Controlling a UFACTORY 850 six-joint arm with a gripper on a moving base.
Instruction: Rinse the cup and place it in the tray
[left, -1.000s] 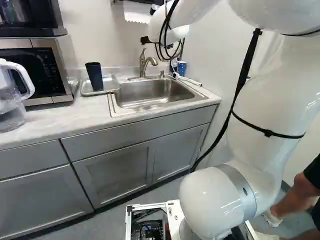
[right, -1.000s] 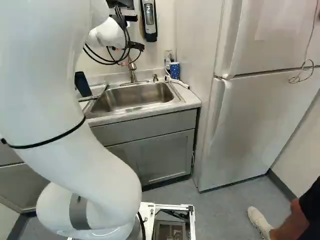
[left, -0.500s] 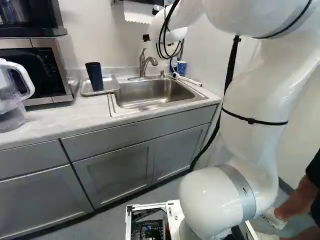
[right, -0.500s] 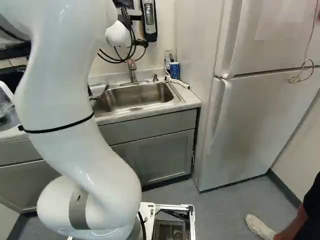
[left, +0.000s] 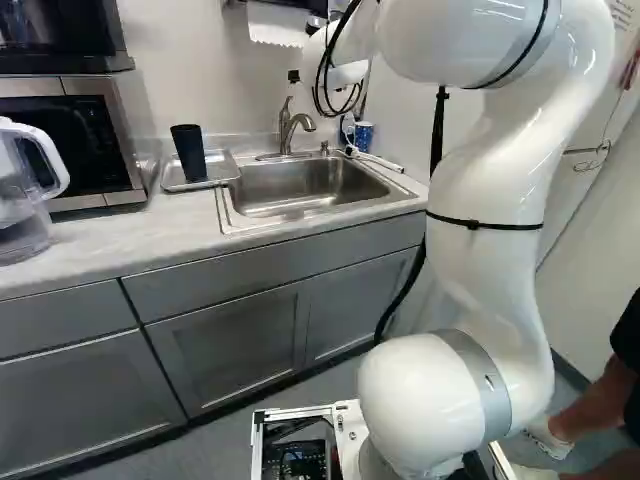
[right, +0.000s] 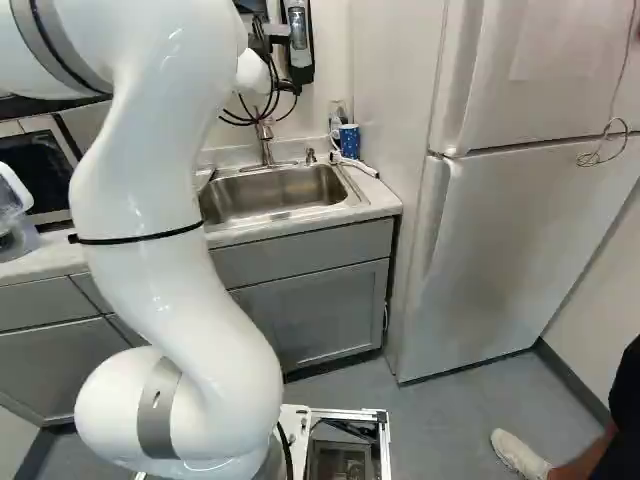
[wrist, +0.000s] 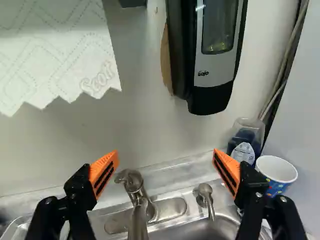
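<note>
A small black part of my gripper (left: 293, 76) shows beside the white wrist, above the faucet, in the left base view. Seen from the wrist, the gripper (wrist: 165, 162) is open with nothing between its orange pads; faucet (wrist: 131, 182) and wall lie ahead of it. The dark cup (left: 190, 152) stands on the metal tray (left: 226, 172), left of the sink (left: 300, 188). The arm hides this cup in the right base view. A blue patterned paper cup (wrist: 276, 176) stands behind the sink's corner, beyond one finger.
A soap dispenser (wrist: 212, 60) and paper towel (wrist: 55, 45) hang on the wall ahead. Microwave (left: 70, 140) and pitcher (left: 25, 190) stand on the counter (left: 110, 245). The fridge (right: 520, 220) is to the right. A clear container (wrist: 247, 137) stands beside the paper cup.
The arm's big links have swung, leftward in the left base view and rightward in the right base view. The wrist has shifted slightly. The base and the dark cup have stayed put.
</note>
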